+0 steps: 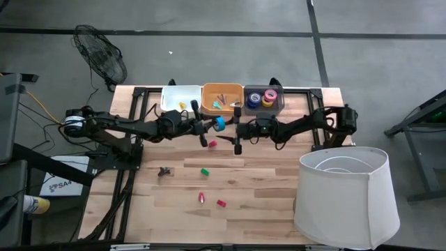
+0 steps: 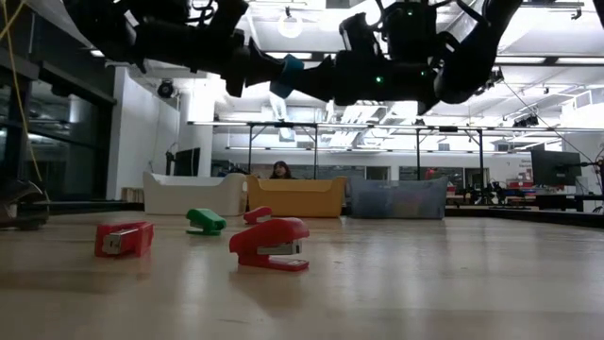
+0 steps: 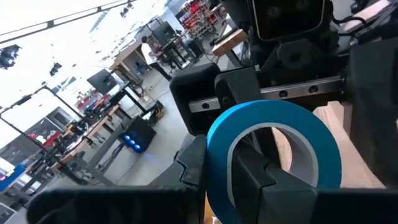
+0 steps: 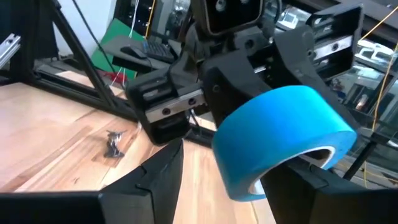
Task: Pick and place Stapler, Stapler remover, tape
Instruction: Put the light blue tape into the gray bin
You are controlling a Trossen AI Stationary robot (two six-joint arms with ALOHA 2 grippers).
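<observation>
Blue tape (image 1: 220,124) clamped in left gripper (image 1: 214,125) — right gripper's (image 1: 233,129) jaws apart beside it

High view looked straight down; low view sat at tabletop, facing bins. Both wrist views sat close behind own fingers, shared blue tape (image 3: 273,155) between grippers.
</observation>
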